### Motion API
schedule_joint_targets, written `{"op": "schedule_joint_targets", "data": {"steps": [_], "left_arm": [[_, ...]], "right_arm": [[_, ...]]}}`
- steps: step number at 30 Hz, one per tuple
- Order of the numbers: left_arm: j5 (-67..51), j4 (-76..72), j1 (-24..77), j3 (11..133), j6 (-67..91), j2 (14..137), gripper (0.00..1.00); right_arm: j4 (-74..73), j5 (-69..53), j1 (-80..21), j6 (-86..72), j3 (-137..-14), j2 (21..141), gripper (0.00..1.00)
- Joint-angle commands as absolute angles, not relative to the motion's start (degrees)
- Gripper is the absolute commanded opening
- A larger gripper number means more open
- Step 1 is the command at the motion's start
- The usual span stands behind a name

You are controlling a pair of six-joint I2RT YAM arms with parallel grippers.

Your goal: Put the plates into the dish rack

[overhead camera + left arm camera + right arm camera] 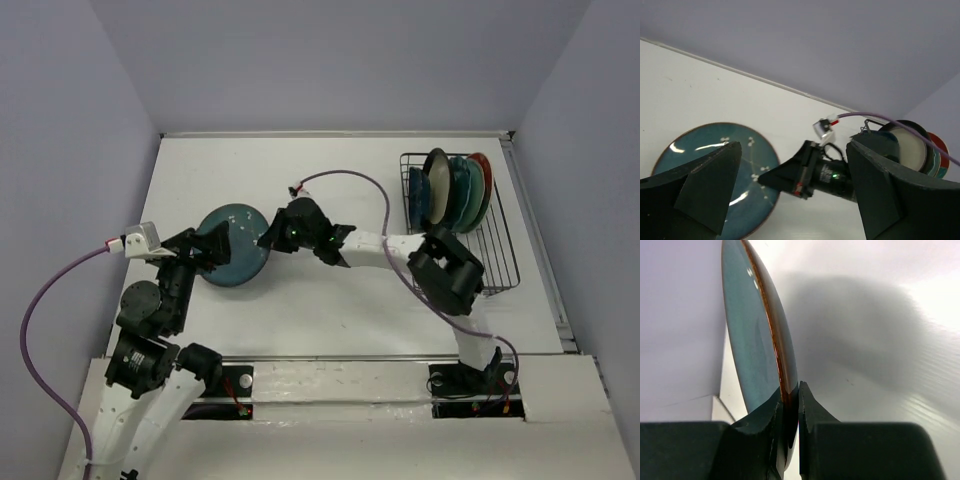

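A teal plate [238,255] with a brown rim and small white flower marks is held up over the table's left-middle. My right gripper [266,238] is shut on its right rim. In the right wrist view the rim [782,365] is pinched between the fingertips [791,401]. My left gripper [212,247] is open over the plate's left part. Its fingers [715,180] stand wide apart, with the plate [700,145] and the right gripper [785,177] below them. The black wire dish rack [502,255] at the back right holds several plates upright [460,190].
Grey walls close in the white table on the left, back and right. Purple cables [345,178] run from both wrists. The near half of the rack [495,275] has no plates. The rack's plates also show in the left wrist view [912,145].
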State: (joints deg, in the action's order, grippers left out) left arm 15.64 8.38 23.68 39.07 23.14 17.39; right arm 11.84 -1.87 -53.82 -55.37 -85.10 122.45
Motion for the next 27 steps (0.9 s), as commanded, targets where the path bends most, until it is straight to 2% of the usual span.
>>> {"op": "schedule_joint_targets", "data": {"steps": [1, 6, 10, 11, 15, 22, 27], "left_arm": [[16.2, 5.6, 24.4, 39.0, 22.2, 15.6, 0.96], [16.7, 6.0, 25.6, 39.1, 21.9, 14.1, 0.96], [16.8, 5.9, 27.0, 39.0, 21.8, 12.8, 0.96], [16.9, 5.8, 27.2, 39.0, 21.8, 12.3, 0.96], [17.0, 6.0, 28.5, 39.0, 21.9, 11.3, 0.96], [18.1, 6.6, 32.0, 39.2, 21.4, 10.3, 0.96], [19.0, 6.8, 34.1, 39.3, 20.9, 9.6, 0.96]], "right_arm": [[24.0, 5.5, -46.7, -47.8, -78.3, 100.7, 0.07], [11.8, 9.2, -34.7, -35.5, -78.5, 84.4, 0.07], [-4.1, 9.9, -20.0, -28.7, -87.3, 77.4, 0.07], [-6.1, 10.2, -14.4, -26.6, -91.3, 77.1, 0.07], [-14.0, 11.3, -2.2, -23.4, -96.2, 76.2, 0.07], [-16.9, 14.9, 13.4, -19.6, -99.9, 77.5, 0.07], [-16.4, 16.2, 16.7, -13.9, -98.4, 79.4, 0.07]]}}
